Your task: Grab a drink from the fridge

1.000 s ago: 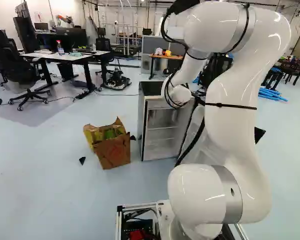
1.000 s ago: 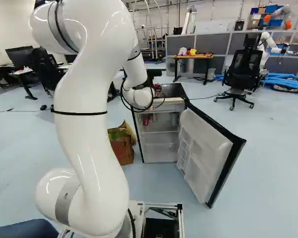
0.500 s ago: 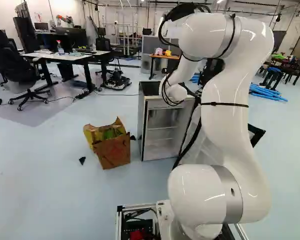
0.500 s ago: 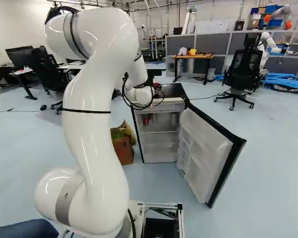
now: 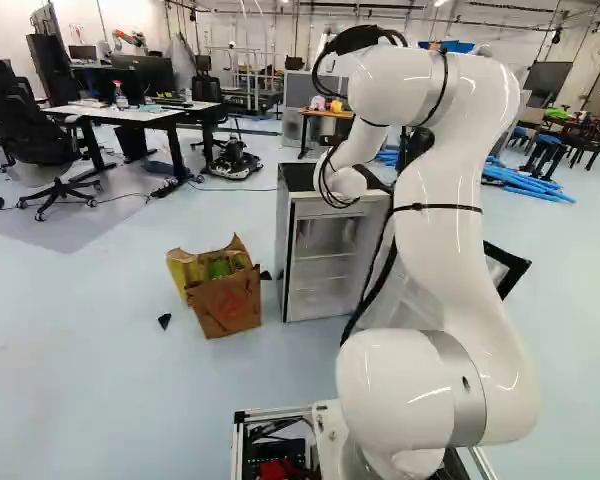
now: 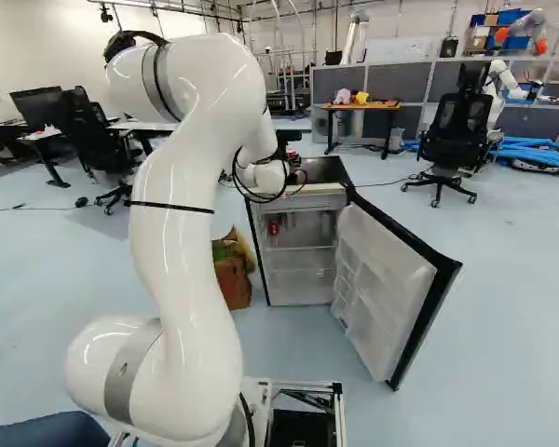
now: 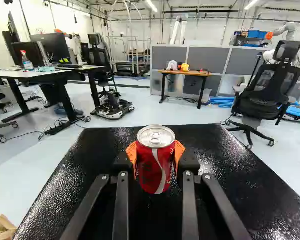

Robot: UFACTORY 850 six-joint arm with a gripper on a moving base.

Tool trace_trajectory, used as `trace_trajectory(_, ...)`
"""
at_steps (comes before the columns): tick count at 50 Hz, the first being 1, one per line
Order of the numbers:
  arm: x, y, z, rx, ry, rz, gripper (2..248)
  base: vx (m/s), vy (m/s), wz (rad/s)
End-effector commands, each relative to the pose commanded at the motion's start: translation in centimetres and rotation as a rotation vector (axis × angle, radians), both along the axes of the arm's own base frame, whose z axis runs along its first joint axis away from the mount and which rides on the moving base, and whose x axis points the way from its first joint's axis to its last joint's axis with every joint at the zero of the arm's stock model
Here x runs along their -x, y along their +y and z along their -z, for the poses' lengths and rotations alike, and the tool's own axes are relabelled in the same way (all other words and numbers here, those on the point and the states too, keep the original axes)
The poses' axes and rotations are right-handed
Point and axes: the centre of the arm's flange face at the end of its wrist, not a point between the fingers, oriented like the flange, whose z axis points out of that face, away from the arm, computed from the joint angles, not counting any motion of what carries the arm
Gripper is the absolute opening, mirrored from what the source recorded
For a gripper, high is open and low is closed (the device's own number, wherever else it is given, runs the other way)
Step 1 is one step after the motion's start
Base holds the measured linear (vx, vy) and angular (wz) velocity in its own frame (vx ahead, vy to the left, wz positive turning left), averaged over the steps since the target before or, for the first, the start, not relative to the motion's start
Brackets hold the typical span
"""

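Above the black top of the small fridge (image 6: 321, 169), the gripper (image 6: 296, 175) shows partly behind the white wrist in the right base view. In the wrist view the gripper (image 7: 156, 159) is shut on a red drink can (image 7: 155, 167), an orange pad pressed to each side. The can is upright over the glossy black fridge top (image 7: 95, 155); whether its base touches that surface I cannot tell. The fridge door (image 6: 382, 279) stands wide open on the right. A red item (image 6: 273, 227) sits on the upper shelf inside.
A torn cardboard box (image 5: 225, 303) stands on the floor beside the fridge, left of it in the left base view. Farther off are a small wooden table (image 7: 184, 73), a black office chair (image 7: 270, 87), desks (image 7: 45, 73) and another robot (image 6: 508, 79).
The arm's elbow has swung and sunk, leftward in the left base view and rightward in the right one. Its wrist has shifted only slightly above the fridge. The base has not moved.
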Motion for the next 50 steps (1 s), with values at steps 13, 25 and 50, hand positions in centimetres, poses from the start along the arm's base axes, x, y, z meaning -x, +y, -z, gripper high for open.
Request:
trace_trajectory(13,-1.6,0.2,0.4,0.001,-0.005,-0.006,94,0.000,0.000,0.000)
trace_trajectory(25,-1.8,0.2,0.5,0.001,0.003,-0.006,94,0.000,0.000,0.000)
trace_trajectory(50,-1.8,0.2,0.6,0.000,0.011,-0.005,96,0.000,0.000,0.000)
